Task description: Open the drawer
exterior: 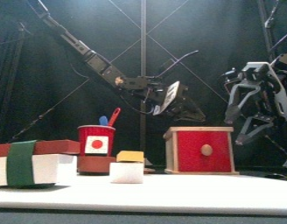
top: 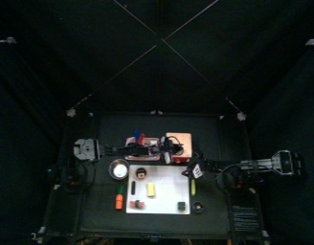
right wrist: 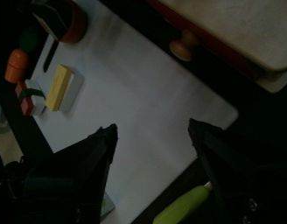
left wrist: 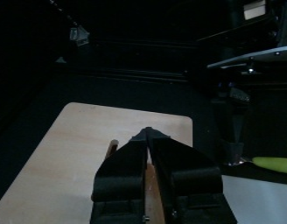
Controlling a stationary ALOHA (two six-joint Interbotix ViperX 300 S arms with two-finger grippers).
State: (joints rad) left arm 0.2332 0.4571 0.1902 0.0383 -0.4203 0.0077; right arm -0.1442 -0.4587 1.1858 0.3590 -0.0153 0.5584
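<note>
The drawer [top: 180, 140] is a tan-topped box at the back of the table. In the front view its red front [exterior: 201, 150] with a round knob [exterior: 206, 150] faces the camera and sits flush with the box. My left gripper [exterior: 160, 96] hangs above the box, over its tan top [left wrist: 105, 144], with the jaws [left wrist: 146, 134] pressed together and holding nothing. My right gripper [right wrist: 154, 138] is open and empty over the white board [right wrist: 146, 83], in front of the drawer's knob [right wrist: 182, 44]; it hangs at the right in the front view [exterior: 248, 109].
A red-and-white holder [exterior: 97, 140] with a blue piece stands left of the drawer. A yellow block [exterior: 129, 157] lies on a white cube, and a green-banded box [exterior: 27, 163] lies at the far left. The white board [top: 160, 191] carries small pieces.
</note>
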